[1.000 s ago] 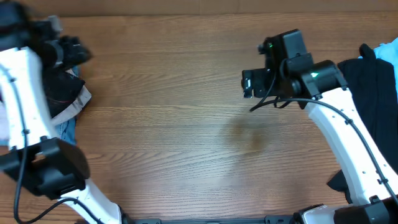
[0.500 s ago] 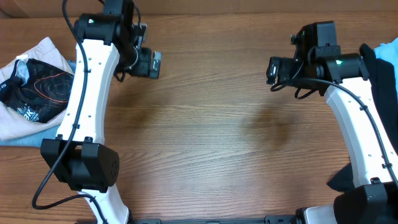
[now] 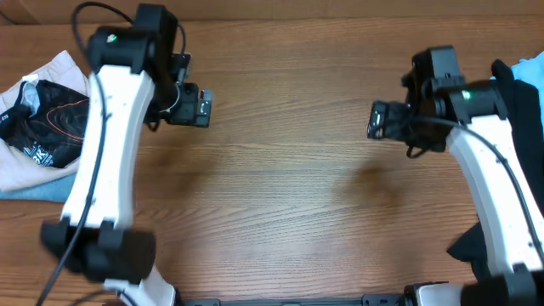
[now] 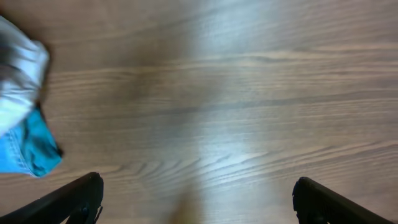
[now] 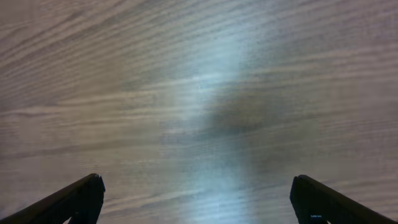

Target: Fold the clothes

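left gripper (image 3: 200,107): fingers (image 4: 73,200) spread wide with nothing between them. it hangs over bare wood, pointing almost straight down.
right gripper (image 3: 376,121): fingers (image 5: 324,202) also spread wide and holding nothing. it is over the wood, pointing mostly down and well apart from the left gripper.
jersey (image 3: 44,126): black with orange-red contour lines and white lettering, lying crumpled. it is behind the left gripper, out past its wrist on the robot's left, and not touching it. it is far from the right gripper, across the table.
beige garment (image 3: 56,71): spread under the jersey and touching it, also behind the left gripper's wrist.
blue jeans (image 3: 44,189): a strip shows from under the beige garment on the side nearer the robot. in the left wrist view a blue corner (image 4: 30,147) lies at the frame's left edge, beyond the fingers, with a pale blurred fold touching it.
black garment (image 3: 520,110): behind the right gripper's wrist at the robot's right, partly hidden by the arm.
light blue cloth (image 3: 529,71): at the far right edge, touching the black garment.
table (image 3: 280,204): wood grain beneath both grippers.
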Controlling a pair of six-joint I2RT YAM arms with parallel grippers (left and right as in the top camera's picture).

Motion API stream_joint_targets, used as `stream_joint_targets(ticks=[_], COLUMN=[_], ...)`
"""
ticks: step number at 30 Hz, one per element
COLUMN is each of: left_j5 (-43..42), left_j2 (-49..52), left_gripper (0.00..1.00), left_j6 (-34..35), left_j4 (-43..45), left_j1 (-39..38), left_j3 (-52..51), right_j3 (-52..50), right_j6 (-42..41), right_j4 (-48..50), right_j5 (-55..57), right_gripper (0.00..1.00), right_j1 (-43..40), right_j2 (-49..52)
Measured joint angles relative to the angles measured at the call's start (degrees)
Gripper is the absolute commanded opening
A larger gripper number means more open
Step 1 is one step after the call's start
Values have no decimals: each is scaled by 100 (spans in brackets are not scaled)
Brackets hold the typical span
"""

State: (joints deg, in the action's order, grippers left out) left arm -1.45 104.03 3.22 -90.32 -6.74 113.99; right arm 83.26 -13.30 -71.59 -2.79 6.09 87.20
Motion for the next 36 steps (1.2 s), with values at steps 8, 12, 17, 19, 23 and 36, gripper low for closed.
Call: stream_joint_targets(ticks=[8, 12, 17, 19, 23, 36], left_j5=[9, 59, 181, 223, 258, 264], left_j2=[-2970, -4518, -6037, -6461, -6734, -6728], left_gripper=[100, 100, 100, 100, 100, 100], left_j6=[-44, -87, -87, -87, -90, -87], left_j4=[1484, 2490, 3204, 3305, 3141, 2168], left_j1=[-4, -4, -4, -4, -4, -4], left_j3=[-1906, -3265, -4535, -4852, -5031, -5069], right_j3=[-1132, -1711, -2146, -2184, -2212, -2232], right_j6=[-142, -160, -166, -168, -166, -170], right_j4=[782, 1283, 1421, 1351, 1222, 1080], right_j5=[35, 249, 433, 470, 474, 501], right_gripper=[100, 100, 100, 100, 100, 100], right_j1=[0, 4, 4, 4, 4, 4], right_j2=[-2413, -3740, -4725, -4830, -4813, -4787])
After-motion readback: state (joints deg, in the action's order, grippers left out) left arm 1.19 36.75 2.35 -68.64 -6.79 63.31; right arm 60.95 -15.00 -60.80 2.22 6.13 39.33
